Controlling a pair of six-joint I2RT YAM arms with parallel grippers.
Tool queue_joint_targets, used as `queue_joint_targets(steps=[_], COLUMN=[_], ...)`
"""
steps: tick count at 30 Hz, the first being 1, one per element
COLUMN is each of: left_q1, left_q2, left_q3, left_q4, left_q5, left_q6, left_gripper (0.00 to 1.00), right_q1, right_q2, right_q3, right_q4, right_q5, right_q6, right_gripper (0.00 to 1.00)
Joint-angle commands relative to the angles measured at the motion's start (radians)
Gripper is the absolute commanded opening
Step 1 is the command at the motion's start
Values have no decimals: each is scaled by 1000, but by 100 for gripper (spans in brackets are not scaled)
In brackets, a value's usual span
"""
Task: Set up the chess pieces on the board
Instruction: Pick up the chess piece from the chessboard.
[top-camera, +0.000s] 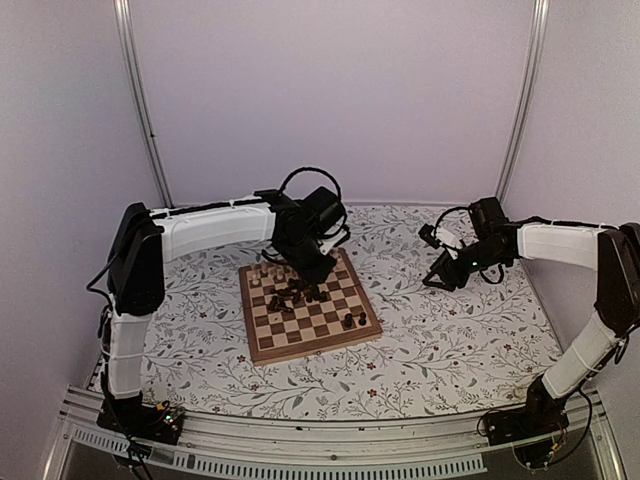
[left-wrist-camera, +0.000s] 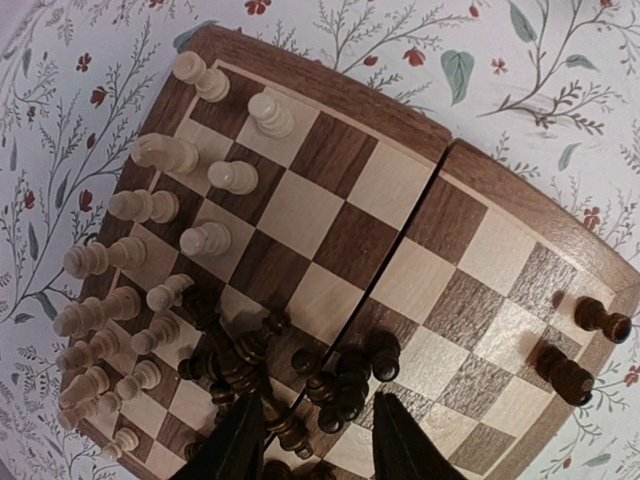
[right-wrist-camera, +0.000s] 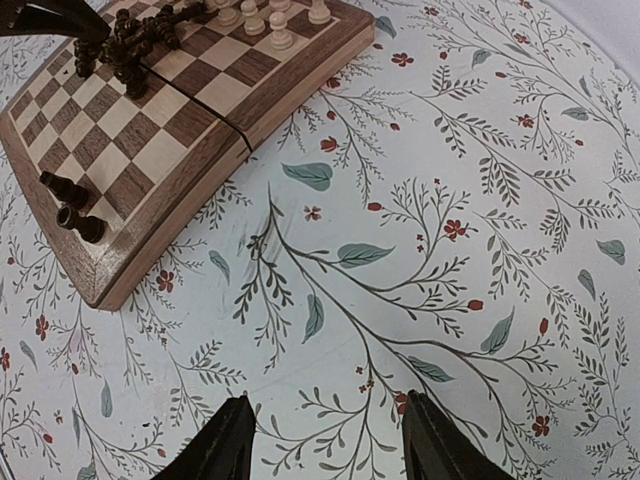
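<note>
A chequered wooden board (top-camera: 300, 338) is lying on a flower-patterned bench (right-wrist-camera: 450, 200). Pale pieces (left-wrist-camera: 150, 205) are standing in two rough rows along one edge of the board. A heap of dark pieces (left-wrist-camera: 335, 385) is lying tumbled near the board's middle, and two more dark ones are standing at the opposite edge. The left arm's fingers (left-wrist-camera: 240, 445) are hanging parted just over the heap, gripping nothing. The right arm's fingers (right-wrist-camera: 235, 445) are hovering parted and empty above the bench, well apart from the board. To do this step well, the left fingers should probably be singling out one piece at the heap's fringe, closing on its body, then lifting straight up without dragging neighbours.
</note>
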Motion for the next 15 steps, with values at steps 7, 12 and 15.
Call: queue_joint_targets(steps=[7, 12, 15], left_q1=[16, 22, 22], left_q2=[46, 62, 69], left_q3=[-22, -21, -20], left_q4=[-42, -42, -42], left_q5=[27, 41, 59], left_q6=[-4, -3, -5], left_gripper=[38, 31, 27], right_q1=[2, 1, 1], right_q2=[17, 17, 17], right_q3=[31, 31, 30], right_q4=[-11, -14, -13], right_q5=[-6, -8, -3], right_q6=[-5, -6, -9], right_gripper=[53, 53, 53])
